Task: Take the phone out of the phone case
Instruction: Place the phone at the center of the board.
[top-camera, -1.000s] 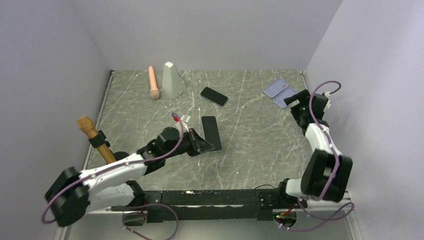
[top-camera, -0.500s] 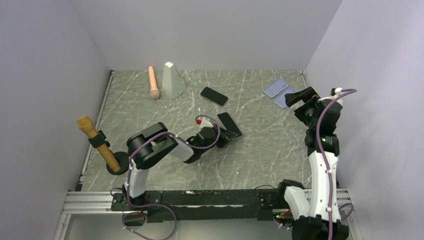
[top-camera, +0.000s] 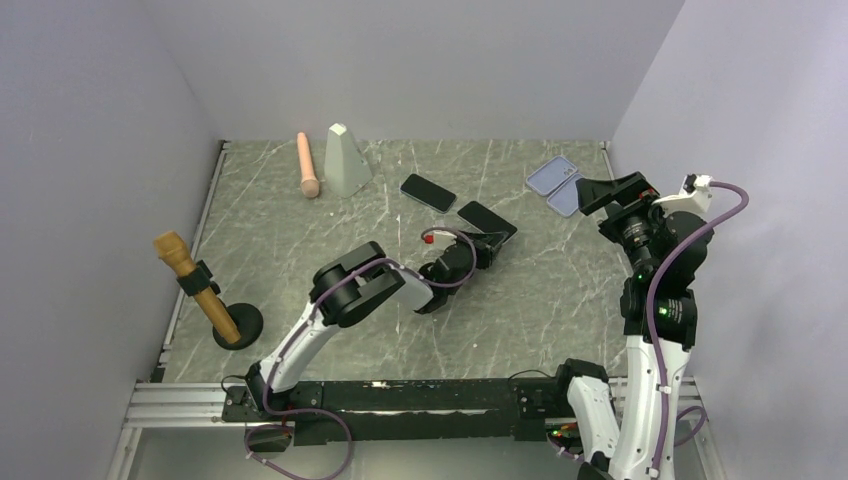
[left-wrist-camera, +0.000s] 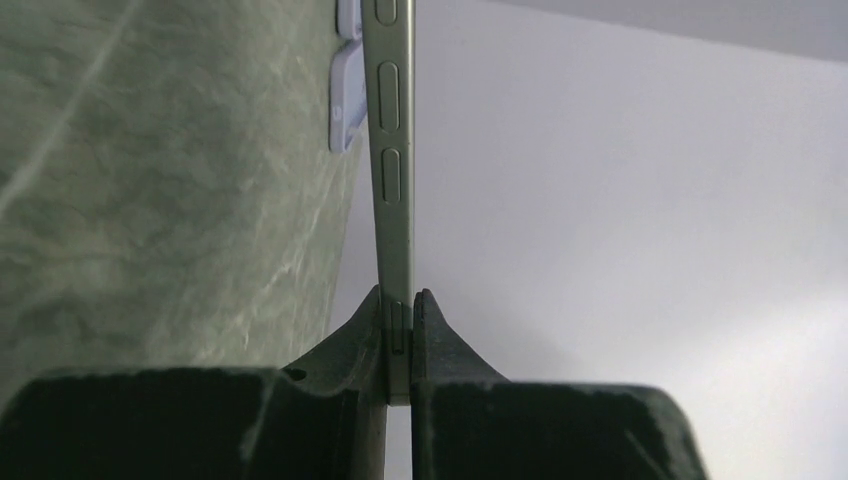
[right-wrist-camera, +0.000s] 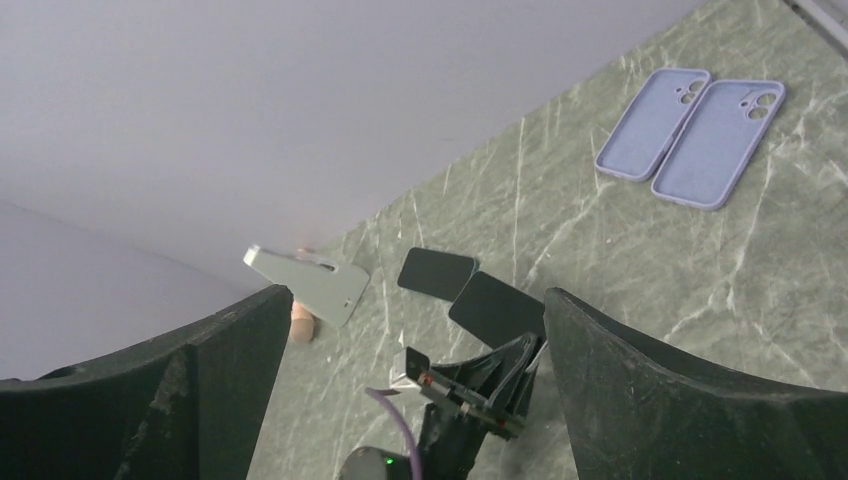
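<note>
My left gripper is shut on the bottom edge of a dark-screened phone and holds it tilted above the table's middle. In the left wrist view the phone's pale green edge with side buttons is pinched between my fingertips. Two lavender phone cases lie side by side at the back right, and they also show in the right wrist view. A second dark phone lies flat behind the held one. My right gripper is open, empty and raised next to the cases.
A grey wedge block and a pink cylinder are at the back left. A brown-handled tool on a black stand is at the left edge. Walls close the left, back and right sides.
My left arm has stretched out and carried the phone from the table's middle toward the back right. My right gripper has risen.
</note>
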